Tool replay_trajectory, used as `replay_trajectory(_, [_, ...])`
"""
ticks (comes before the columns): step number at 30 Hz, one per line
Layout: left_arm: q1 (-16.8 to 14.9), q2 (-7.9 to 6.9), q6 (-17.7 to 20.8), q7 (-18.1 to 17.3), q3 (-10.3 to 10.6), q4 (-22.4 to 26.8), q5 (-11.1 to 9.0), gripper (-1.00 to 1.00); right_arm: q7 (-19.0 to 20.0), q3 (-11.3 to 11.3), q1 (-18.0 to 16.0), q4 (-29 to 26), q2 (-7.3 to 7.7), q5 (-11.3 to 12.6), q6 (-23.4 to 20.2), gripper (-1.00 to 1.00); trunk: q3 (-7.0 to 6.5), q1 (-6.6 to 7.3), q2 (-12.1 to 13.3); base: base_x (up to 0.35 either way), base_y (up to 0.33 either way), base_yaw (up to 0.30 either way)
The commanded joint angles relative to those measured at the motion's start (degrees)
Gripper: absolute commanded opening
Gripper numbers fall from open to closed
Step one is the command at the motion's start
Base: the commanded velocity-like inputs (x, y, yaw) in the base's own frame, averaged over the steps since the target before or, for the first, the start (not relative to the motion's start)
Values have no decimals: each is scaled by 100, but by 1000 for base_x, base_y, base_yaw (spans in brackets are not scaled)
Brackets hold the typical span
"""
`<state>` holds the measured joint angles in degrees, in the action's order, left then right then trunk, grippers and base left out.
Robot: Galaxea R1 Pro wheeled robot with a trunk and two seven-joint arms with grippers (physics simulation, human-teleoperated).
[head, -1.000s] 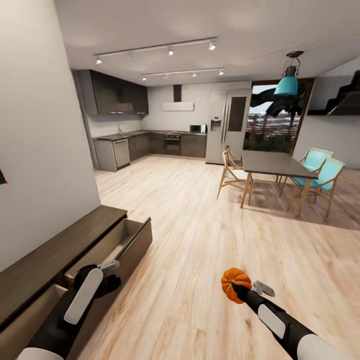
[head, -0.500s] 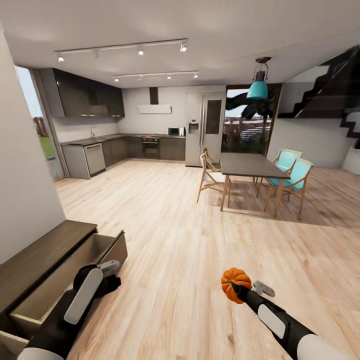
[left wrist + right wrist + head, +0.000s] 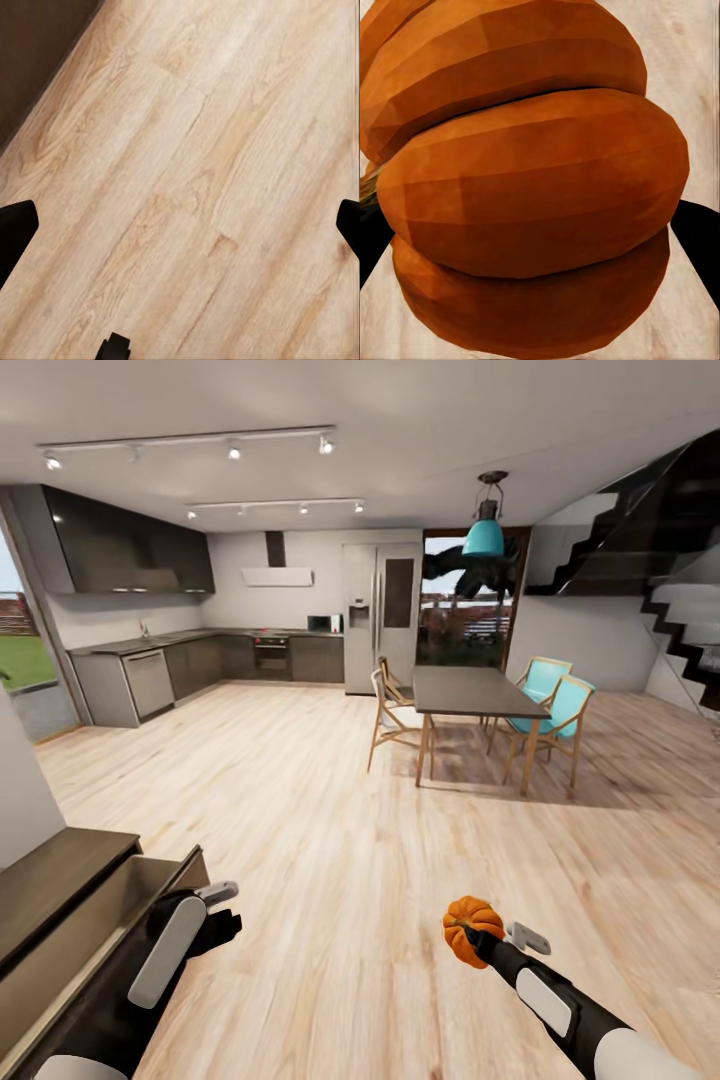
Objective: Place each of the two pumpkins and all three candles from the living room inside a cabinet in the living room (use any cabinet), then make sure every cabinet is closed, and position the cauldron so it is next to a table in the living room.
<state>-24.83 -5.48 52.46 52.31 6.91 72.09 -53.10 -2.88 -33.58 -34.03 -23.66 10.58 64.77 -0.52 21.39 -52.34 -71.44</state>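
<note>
A bright-orange ribbed pumpkin (image 3: 470, 928) hangs low over the wooden floor at the lower right, with my right gripper (image 3: 474, 940) shut on it. In the right wrist view the pumpkin (image 3: 532, 180) bulges between the dark fingers (image 3: 699, 234). At the lower left stands the dark-brown cabinet (image 3: 45, 880), its drawer (image 3: 95, 925) pulled out and showing a pale inside. My left gripper (image 3: 226, 926) hovers just right of that drawer's front. In the left wrist view it (image 3: 180, 229) is open, with bare floor planks between its fingertips (image 3: 15, 234).
A dining table (image 3: 468, 690) with wooden and turquoise chairs (image 3: 548, 700) stands mid-room to the right. The grey kitchen (image 3: 200, 655) and fridge (image 3: 378, 615) line the back wall. A staircase (image 3: 680, 620) rises at the far right. Open wooden floor (image 3: 330, 840) lies ahead.
The whole view has swung to the right, so the cabinet and wall slid toward the left edge. Both arms keep their place in the picture, with the pumpkin still held.
</note>
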Motion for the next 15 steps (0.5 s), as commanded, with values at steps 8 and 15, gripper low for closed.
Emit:
replay_trajectory(8, [-4,-6,10,60,13,7,-51,100,-37,-26,-7,-16,6,35,-25,-100,39,-3,-4,330,-154,-249])
replay_trajectory(15, [-4,-6,10,60,12,7,-51,100,-37,-25,-7,-16,6,36,-35,-100,64,-3,-4,332,-111,-254])
